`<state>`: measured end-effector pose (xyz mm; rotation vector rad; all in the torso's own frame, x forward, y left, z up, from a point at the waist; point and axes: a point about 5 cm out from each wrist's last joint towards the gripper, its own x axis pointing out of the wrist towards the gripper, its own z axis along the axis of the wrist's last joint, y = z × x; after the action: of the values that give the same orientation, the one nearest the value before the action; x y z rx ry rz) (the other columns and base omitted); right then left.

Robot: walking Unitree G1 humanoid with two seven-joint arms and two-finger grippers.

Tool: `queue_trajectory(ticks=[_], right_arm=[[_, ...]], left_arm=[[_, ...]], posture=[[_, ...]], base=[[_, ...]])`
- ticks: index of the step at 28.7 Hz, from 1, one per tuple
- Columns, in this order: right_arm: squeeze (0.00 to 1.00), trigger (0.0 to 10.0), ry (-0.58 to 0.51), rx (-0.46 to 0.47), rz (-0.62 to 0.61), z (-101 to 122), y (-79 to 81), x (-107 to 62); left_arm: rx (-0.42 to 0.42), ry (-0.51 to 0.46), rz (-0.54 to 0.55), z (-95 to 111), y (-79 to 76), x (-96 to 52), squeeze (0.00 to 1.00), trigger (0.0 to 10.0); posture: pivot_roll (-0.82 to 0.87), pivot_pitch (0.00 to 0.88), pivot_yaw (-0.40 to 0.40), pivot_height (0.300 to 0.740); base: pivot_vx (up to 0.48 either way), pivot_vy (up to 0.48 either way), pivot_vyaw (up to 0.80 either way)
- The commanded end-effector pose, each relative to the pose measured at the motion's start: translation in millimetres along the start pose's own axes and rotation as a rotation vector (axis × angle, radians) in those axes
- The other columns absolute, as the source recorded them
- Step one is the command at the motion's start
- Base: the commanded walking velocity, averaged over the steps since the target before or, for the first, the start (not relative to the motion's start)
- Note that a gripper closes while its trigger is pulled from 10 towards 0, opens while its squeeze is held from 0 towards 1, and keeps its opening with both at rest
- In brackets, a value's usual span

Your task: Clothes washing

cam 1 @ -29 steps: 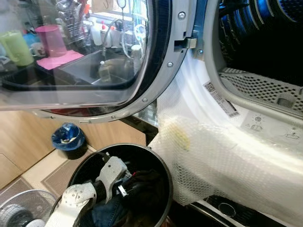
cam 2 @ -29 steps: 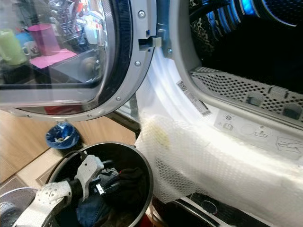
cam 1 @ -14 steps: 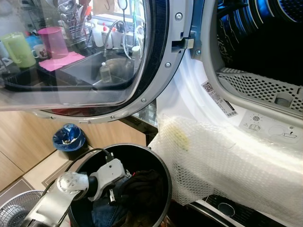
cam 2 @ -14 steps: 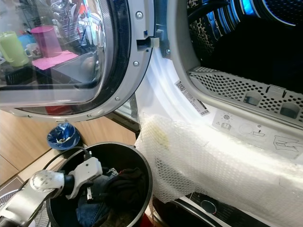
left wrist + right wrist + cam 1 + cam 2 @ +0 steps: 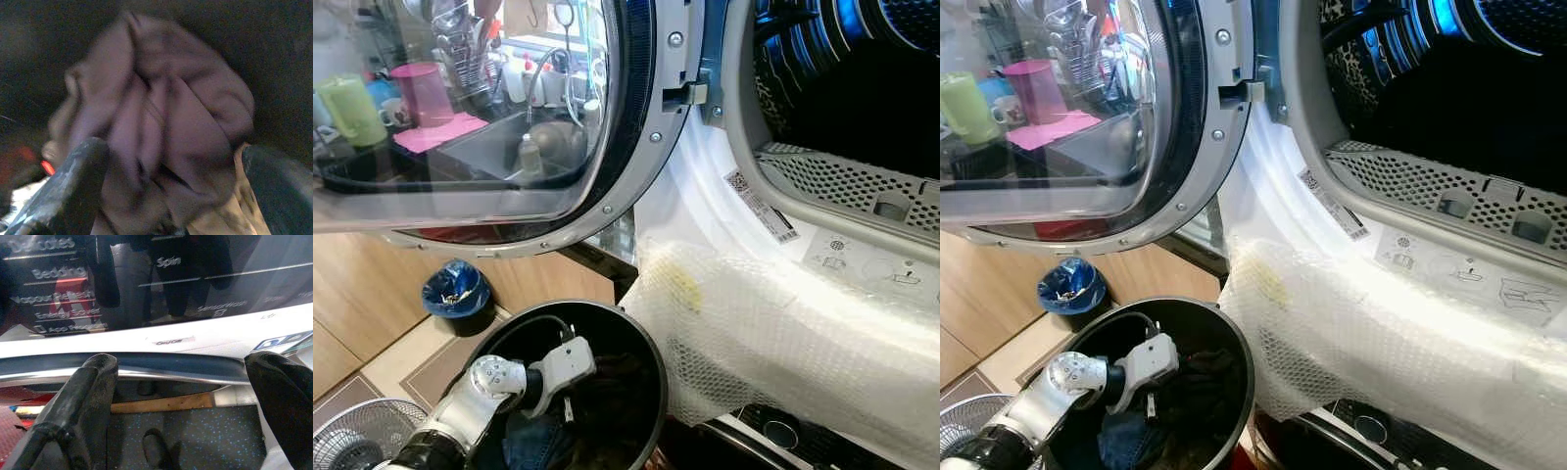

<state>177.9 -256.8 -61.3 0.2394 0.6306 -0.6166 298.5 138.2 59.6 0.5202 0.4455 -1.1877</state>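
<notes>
The left arm has pushed deeper into the black laundry bin [image 5: 641, 392] at 7 o'clock in the head view; a second ago its wrist stood higher over the rim, and now it has swung down so the left pincer [image 5: 171, 181] points into the heap. Its fingers [image 5: 73, 181] stand wide apart, either side of a crumpled dark purple garment [image 5: 166, 122], with nothing clamped yet. The rest of the clothes [image 5: 533, 441], dark and blue, lie low in the bin. I judge this the reach before a grasp: closing on that bunched fold comes next, then a lift toward the open drum [image 5: 862, 78] at 1 o'clock, past the bubble wrap [image 5: 783, 343] draped over the machine's front. The right pincer [image 5: 181, 406] hangs spread open and empty near the machine's control panel [image 5: 98, 284]
</notes>
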Motion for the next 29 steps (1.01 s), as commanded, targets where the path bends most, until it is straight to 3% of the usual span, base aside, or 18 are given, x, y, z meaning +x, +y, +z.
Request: queue_trajectory(ticks=[1, 5, 6, 7, 9, 17, 22, 26, 29], right_arm=[[0.00, 10.0, 0.029, -0.004, -0.012, -8, -5.2, -2.5], [0.00, 10.0, 0.020, -0.013, -0.002, -7, -5.8, -2.1], [0.00, 10.0, 0.011, -0.017, 0.003, -6, -6.8, -1.9], [0.00, 10.0, -0.009, 0.022, -0.033, -2, -16.0, -1.1], [0.00, 10.0, -0.016, 0.032, -0.043, 0, -19.3, -0.8], [0.00, 10.0, -0.020, 0.030, -0.038, 0, -20.9, -0.4], [0.00, 10.0, -0.016, 0.011, -0.016, 0, -14.9, -0.2], [0.00, 10.0, -0.020, 0.008, -0.005, 2, -14.1, 0.4], [0.00, 10.0, -0.020, 0.008, -0.001, 2, -14.1, 0.5]], left_arm=[[0.040, 0.036, 0.000, -4, 0.4, 1.9, 1.00, 10.0], [0.055, 0.050, 0.009, -5, 1.2, 5.1, 1.00, 10.0], [0.059, 0.046, 0.029, -4, 1.8, 9.3, 0.00, 10.0], [0.079, 0.021, 0.081, 3, 2.7, 19.4, 0.00, 10.0], [0.086, 0.011, 0.095, 6, 2.4, 23.2, 0.00, 10.0], [0.128, -0.026, 0.163, 20, 4.3, 36.9, 0.00, 10.0], [0.133, 0.020, 0.143, 12, -3.3, 43.4, 0.00, 10.0], [0.159, 0.126, 0.235, 3, 0.6, 46.8, 0.00, 10.0], [0.131, 0.147, 0.292, 2, 3.6, 47.7, 0.00, 10.0]], posture=[[0.05, 0.063, 0.054, 0.740], [0.05, 0.063, 0.047, 0.740], [0.04, 0.063, 0.039, 0.740], [0.04, 0.059, 0.037, 0.740], [0.03, 0.058, 0.037, 0.740], [0.03, 0.046, 0.030, 0.740], [0.02, 0.041, 0.026, 0.740], [0.02, 0.050, 0.015, 0.740], [0.02, 0.055, 0.014, 0.740]], base=[[0.000, 0.000, 0.00], [0.000, 0.000, 0.00], [0.000, 0.000, 0.00], [0.000, 0.000, 0.00], [0.000, 0.000, 0.00], [0.000, 0.000, 0.00], [0.000, 0.000, 0.00], [0.000, 0.000, 0.00], [0.000, 0.000, 0.00]])
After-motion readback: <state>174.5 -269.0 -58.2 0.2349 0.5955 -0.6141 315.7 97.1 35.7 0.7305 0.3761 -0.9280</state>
